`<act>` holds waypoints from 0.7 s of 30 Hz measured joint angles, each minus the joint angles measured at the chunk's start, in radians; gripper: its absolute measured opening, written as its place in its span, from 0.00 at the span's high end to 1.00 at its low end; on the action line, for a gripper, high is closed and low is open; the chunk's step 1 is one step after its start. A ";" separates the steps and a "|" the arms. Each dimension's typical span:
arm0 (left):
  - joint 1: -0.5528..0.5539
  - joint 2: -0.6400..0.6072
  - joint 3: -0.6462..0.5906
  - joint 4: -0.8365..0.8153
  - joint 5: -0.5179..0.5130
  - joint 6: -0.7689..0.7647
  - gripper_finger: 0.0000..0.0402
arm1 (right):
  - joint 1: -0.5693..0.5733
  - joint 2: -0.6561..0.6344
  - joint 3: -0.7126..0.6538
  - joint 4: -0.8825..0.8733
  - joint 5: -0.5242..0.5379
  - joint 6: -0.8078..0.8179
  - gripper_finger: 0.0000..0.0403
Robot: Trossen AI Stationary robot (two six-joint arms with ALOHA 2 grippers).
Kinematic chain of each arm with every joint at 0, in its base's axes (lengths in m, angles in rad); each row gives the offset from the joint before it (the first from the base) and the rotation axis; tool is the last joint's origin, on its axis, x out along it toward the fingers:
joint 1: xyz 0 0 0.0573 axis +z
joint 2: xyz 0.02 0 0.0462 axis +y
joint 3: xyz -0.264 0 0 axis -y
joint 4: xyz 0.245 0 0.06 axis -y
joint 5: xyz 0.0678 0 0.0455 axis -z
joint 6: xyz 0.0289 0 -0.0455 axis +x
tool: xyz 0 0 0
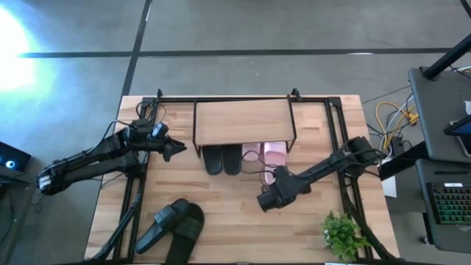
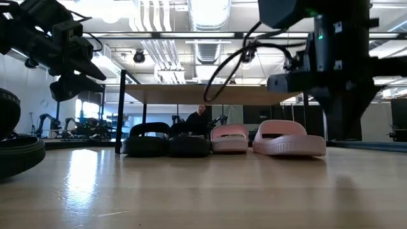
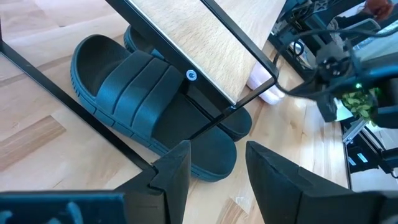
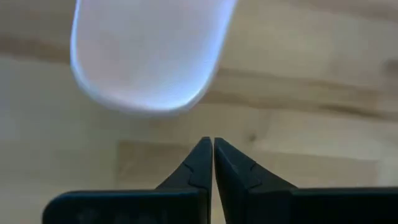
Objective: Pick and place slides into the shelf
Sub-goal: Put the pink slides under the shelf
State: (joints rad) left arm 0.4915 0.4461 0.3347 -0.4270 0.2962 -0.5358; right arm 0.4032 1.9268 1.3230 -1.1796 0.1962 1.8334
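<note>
- Four slides sit under or at the shelf (image 1: 243, 121), whose light wood top stands on thin black wire legs near the far edge of the table (image 1: 221, 213).
- The black pair under the shelf (image 1: 222, 159) lies side by side beneath the left half of the board, heels poking out toward the near side; in the low view they show as two dark shapes (image 2: 167, 138) between the legs.
- The first pink slide (image 1: 253, 155) sits just right of the black pair, under the board.
- The second pink slide (image 1: 274, 157) lies beside it at the shelf's right end, reaching farther out toward the near side; in the low view it (image 2: 289, 138) stands nearer the camera than its mate (image 2: 229, 138).
- The other black pair (image 1: 173, 225) rests well apart from the shelf, near the table's near-left corner, the two touching and angled.
- The right gripper (image 1: 266, 201) is closed with nothing between its fingers; it hangs over bare wood just in front of the second pink slide, whose rounded heel (image 4: 149, 53) shows past the fingertips in the right wrist view.
- The left gripper (image 1: 176, 149) is spread apart and empty, hovering just left of the shelf, its fingers (image 3: 177, 177) aimed at the black slide beneath the board (image 3: 143, 106).
- A small green plant (image 1: 342, 235) stands at the near-right corner.
</note>
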 joint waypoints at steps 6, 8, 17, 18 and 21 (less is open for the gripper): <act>0.000 -0.010 0.000 0.000 0.000 0.000 0.65 | -0.052 0.006 -0.075 0.095 0.007 -0.018 0.98; 0.000 -0.014 0.000 0.000 0.000 0.000 0.65 | -0.072 0.006 -0.086 0.085 0.041 -0.020 0.98; 0.000 -0.017 0.000 0.000 0.000 0.000 0.65 | -0.196 0.005 -0.087 0.081 0.165 -0.149 0.98; 0.000 -0.017 0.000 -0.001 0.000 -0.001 0.65 | -0.210 0.005 -0.087 0.081 0.178 -0.166 0.98; 0.000 -0.017 0.000 -0.001 0.000 -0.001 0.65 | -0.252 0.005 -0.090 0.083 0.194 -0.211 0.98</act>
State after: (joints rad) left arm 0.4914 0.4291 0.3347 -0.4278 0.2966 -0.5365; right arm 0.1507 1.9320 1.2331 -1.0963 0.3902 1.6226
